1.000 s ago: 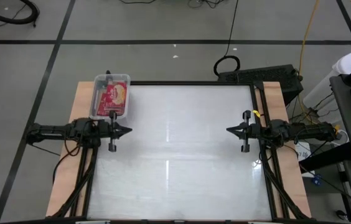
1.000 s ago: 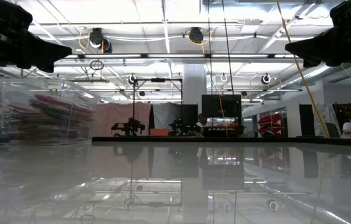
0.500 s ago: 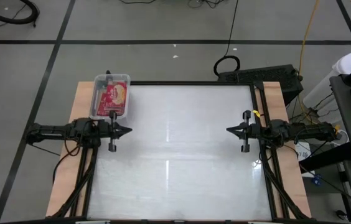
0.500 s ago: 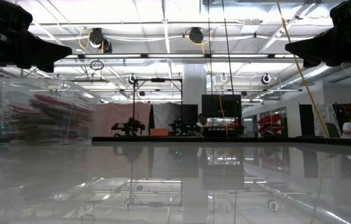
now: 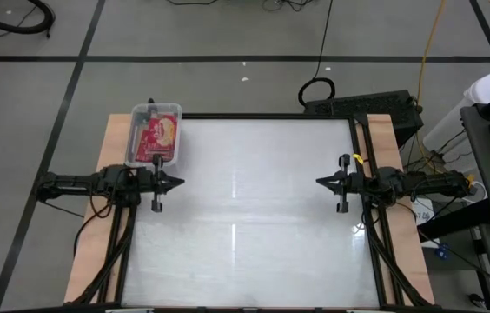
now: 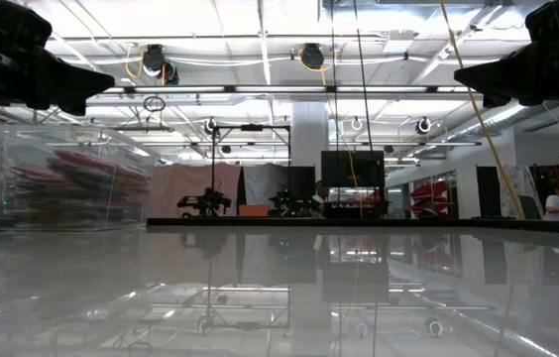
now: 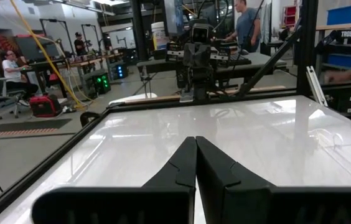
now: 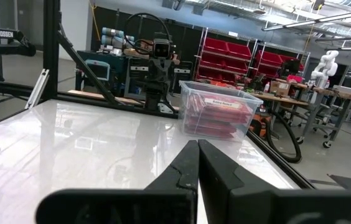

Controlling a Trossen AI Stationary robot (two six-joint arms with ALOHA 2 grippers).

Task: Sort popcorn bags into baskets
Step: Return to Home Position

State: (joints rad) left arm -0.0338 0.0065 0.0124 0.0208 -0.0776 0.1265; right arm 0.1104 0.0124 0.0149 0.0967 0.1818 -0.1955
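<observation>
High view: bin point(image 5: 155, 108) at left table point(image 5: 254, 217) corner.

Red-and-yellow popcorn bags point(image 5: 156, 139), clear bin point(image 5: 153, 109), glossy white table point(image 5: 254, 209)

The bench point(image 5: 245, 217) has a shiny white top with wooden edges point(image 5: 382, 130) down its sides. It stands on a grey floor point(image 5: 228, 30) marked with black tape lines point(image 5: 228, 59). A yellow cable point(image 5: 428, 43) runs toward a black box point(image 5: 375, 109) behind the bench. Far off, a person point(image 7: 10, 62) sits at a desk, and red shelves point(image 8: 222, 59) stand across the room.
</observation>
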